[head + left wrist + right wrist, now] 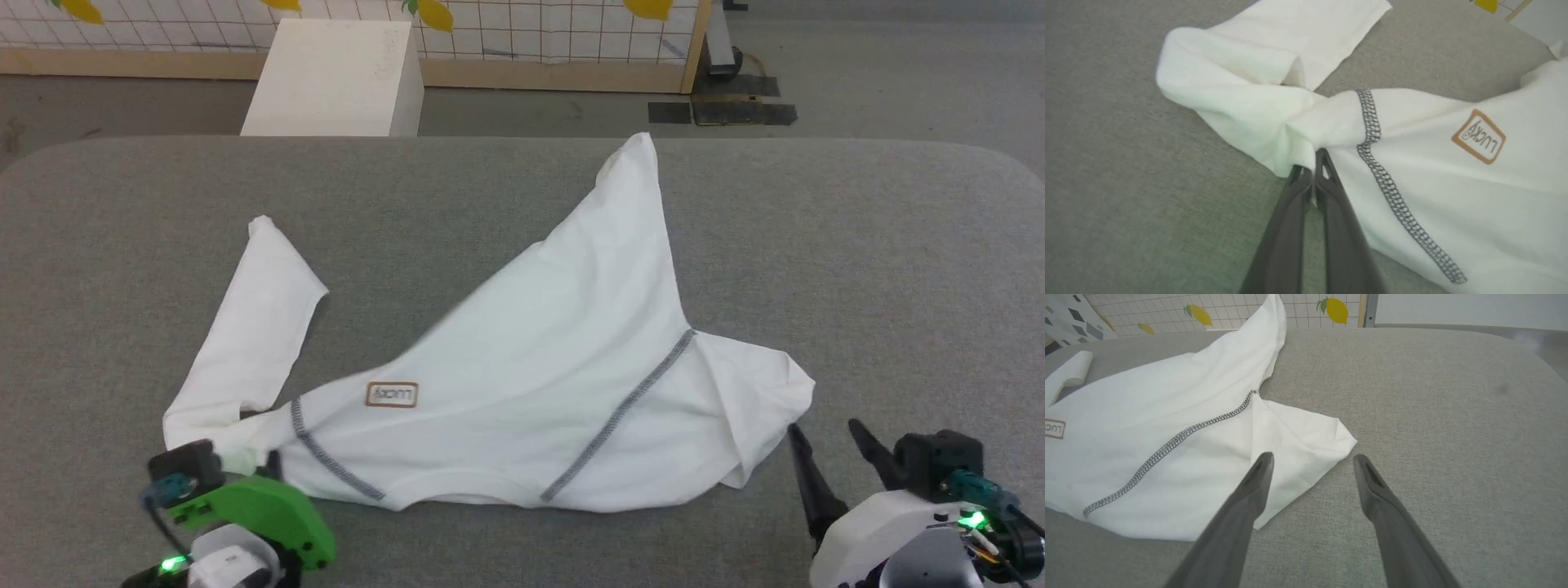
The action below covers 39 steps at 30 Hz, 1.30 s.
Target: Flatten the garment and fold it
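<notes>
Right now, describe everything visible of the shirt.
The shirt is thin white fabric with two grey zigzag-stitched seams and a brown-bordered LUCKY patch. It lies unevenly spread on the grey table, one sleeve stretched out leftward, a corner peaked toward the far edge. The left gripper pinches it beside a seam.

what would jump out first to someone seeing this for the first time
A white shirt lies rumpled across the middle of the grey table, one corner peaking toward the far edge. At its near left shoulder, the left gripper has its fingers pinched shut on a bunch of fabric, while the right gripper is open at the crumpled right corner. A white box stands beyond the table.
</notes>
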Tool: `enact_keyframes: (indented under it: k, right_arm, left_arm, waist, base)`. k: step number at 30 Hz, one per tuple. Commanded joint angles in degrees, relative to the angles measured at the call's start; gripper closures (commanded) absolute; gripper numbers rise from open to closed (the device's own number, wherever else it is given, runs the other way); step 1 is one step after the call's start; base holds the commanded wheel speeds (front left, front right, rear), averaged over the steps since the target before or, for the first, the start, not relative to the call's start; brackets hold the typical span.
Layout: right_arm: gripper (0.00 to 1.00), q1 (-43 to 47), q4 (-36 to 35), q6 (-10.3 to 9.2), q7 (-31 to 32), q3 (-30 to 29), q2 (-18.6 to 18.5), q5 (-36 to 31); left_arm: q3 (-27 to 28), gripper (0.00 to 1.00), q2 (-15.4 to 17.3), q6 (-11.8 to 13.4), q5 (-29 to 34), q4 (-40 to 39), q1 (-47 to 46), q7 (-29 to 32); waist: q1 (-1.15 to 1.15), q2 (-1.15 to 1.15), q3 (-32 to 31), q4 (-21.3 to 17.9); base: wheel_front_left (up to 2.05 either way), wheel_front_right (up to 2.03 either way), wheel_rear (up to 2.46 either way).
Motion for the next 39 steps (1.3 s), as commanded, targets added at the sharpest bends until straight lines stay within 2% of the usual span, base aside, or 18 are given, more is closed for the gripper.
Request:
enact_keyframes:
  k: [1, 7, 17, 23, 28, 33, 34, 35, 37, 39]
  right_arm:
    - [0.00, 1.1, -0.3, -0.08, 1.1, 0.8, 0.1, -0.2]
    - [0.00, 2.8, -0.8, -0.08, 5.3, 4.8, 0.1, -0.4]
    - [0.00, 0.4, -0.2, -0.08, 7.5, 16.6, 0.1, -3.3]
    - [0.00, -4.0, 4.6, -0.08, 10.0, 15.4, 0.1, -2.1]
    - [0.00, -6.2, 8.1, -0.08, 14.5, 14.1, 0.1, 1.4]
    - [0.00, -7.8, 10.2, -0.08, 15.7, 15.0, 0.1, 4.7]
    - [0.18, -8.0, 10.4, -0.08, 15.8, 15.2, 0.1, 5.3]
    - [0.68, -8.1, 10.5, -0.08, 15.5, 14.9, 0.1, 5.8]
    - [1.00, -8.4, 10.5, -0.08, 15.0, 14.7, 0.1, 5.7]
    - [1.00, -8.4, 9.8, -0.08, 13.6, 14.5, 0.1, 6.4]
  left_arm:
    - [1.5, 1.00, 1.3, 1.0, -0.3, -1.3, 1.6, -1.0]
    - [5.9, 1.00, 3.8, 3.8, -0.3, -5.8, 5.0, -3.3]
    - [4.9, 1.00, 3.5, 3.3, -0.5, -5.6, 3.1, -4.7]
    - [3.5, 1.00, 2.8, 2.3, -0.7, -4.2, 1.3, -5.7]
    - [2.4, 1.00, 2.2, 1.6, -0.8, -3.2, 0.0, -6.4]
    - [1.4, 1.00, 1.7, 1.0, -1.1, -2.4, -1.0, -7.0]
    - [1.4, 1.00, 1.7, 0.9, -1.1, -2.3, -1.1, -7.0]
    - [1.2, 1.00, 1.6, 0.9, -1.2, -2.2, -1.3, -7.1]
    - [1.0, 1.00, 1.6, 0.7, -1.2, -1.9, -1.5, -7.2]
    - [0.9, 1.00, 1.6, 0.6, -1.3, -1.7, -1.6, -7.3]
  waist:
    - [0.00, 0.67, 0.1, 0.4]
    - [0.00, 0.67, 0.5, 1.7]
    - [0.00, 0.67, 2.9, 3.8]
    - [0.00, 0.67, 4.6, 5.2]
    - [0.00, 0.67, 5.9, 6.6]
    - [0.00, 0.67, 6.9, 7.5]
    - [0.00, 0.67, 7.0, 7.6]
    - [0.00, 0.67, 7.1, 7.6]
    - [0.00, 0.67, 7.1, 7.7]
    - [0.00, 0.67, 6.8, 7.7]
  base:
    - [0.00, 0.00, 0.00]
    - [0.00, 0.00, 0.00]
    - [0.00, 0.00, 0.00]
    - [0.00, 0.00, 0.00]
    - [0.00, 0.00, 0.00]
    - [0.00, 0.00, 0.00]
    - [0.00, 0.00, 0.00]
    - [0.00, 0.00, 0.00]
    - [0.00, 0.00, 0.00]
    - [0.00, 0.00, 0.00]
